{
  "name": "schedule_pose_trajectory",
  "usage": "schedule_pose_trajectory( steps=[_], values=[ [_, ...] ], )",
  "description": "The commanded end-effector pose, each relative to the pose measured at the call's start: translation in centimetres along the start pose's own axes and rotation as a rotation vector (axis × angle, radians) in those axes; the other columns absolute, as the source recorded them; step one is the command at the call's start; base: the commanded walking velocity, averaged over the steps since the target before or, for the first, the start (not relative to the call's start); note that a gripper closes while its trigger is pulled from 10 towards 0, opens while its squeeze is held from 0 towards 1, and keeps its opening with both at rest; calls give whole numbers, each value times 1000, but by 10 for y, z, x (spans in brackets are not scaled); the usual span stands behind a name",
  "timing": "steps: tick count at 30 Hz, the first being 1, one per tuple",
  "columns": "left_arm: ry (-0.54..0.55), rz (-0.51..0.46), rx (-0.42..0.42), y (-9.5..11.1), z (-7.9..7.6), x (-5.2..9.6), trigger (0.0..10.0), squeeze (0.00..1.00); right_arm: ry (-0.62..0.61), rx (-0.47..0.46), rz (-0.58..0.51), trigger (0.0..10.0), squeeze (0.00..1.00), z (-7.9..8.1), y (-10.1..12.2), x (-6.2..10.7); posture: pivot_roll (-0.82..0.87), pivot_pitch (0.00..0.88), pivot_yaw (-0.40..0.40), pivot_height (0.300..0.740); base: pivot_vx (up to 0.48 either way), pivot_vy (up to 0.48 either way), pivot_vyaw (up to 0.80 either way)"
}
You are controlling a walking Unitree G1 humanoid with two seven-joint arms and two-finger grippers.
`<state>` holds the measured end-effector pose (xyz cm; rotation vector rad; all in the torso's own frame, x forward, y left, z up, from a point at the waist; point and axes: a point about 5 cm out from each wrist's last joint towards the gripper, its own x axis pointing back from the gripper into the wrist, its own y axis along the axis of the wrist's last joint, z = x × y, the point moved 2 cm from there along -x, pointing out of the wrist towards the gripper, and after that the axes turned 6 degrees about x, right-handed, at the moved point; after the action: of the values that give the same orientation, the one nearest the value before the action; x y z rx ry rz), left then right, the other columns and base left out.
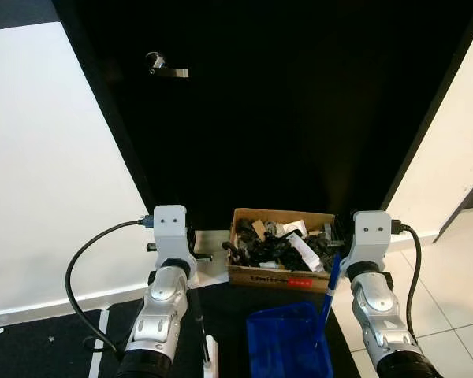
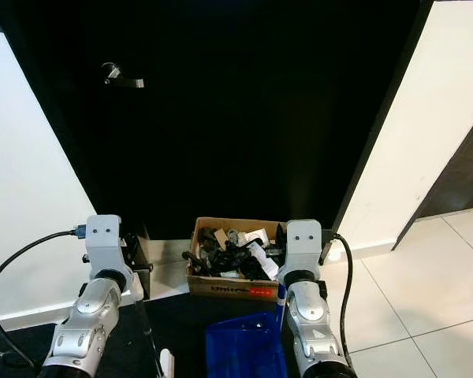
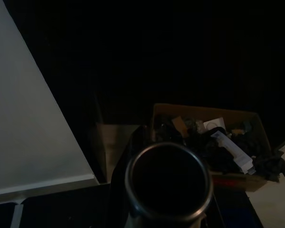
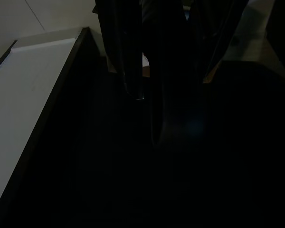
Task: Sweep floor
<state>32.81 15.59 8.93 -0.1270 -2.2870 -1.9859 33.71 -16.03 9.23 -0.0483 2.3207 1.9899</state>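
The right gripper [image 1: 336, 277], its fingers' spread impossible to tell, sits against a blue handle [image 1: 329, 293] that slopes down to the blue dustpan [image 1: 288, 342], which lies on the dark mat just in front of the cardboard box [image 1: 280, 277]. The left gripper [image 1: 195, 293], its grip likewise unclear, has a thin dark pole [image 1: 200, 323] running down beside it, probably the broom, off the box's left corner. The box, full of dark scraps, stands against the black door [image 1: 284, 102]. By this judgement the right arm is nearer the dustpan, whose long axis runs toward the box.
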Motion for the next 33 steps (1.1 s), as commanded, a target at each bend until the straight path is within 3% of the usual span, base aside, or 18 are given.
schedule_pose_trajectory(
  steps=[1, 22, 33],
  values=[
    [-1, -11, 8, 4, -4, -3, 10000, 0, -5, -20, -23, 10000, 0, 2, 6, -4, -54, 41, 36, 740, 0, 0, 0],
    [-36, 3, -44, 6, -11, -8, 10000, 0, 2, -37, -25, 10000, 0, 14, 4, -2, -45, 11, 81, 740, 0, 0, 0],
    [-69, -4, -11, 4, -19, -6, 10000, 0, 26, -36, -21, 10000, 0, 22, 3, -2, -47, 3, 67, 740, 0, 0, 0]
  ],
)
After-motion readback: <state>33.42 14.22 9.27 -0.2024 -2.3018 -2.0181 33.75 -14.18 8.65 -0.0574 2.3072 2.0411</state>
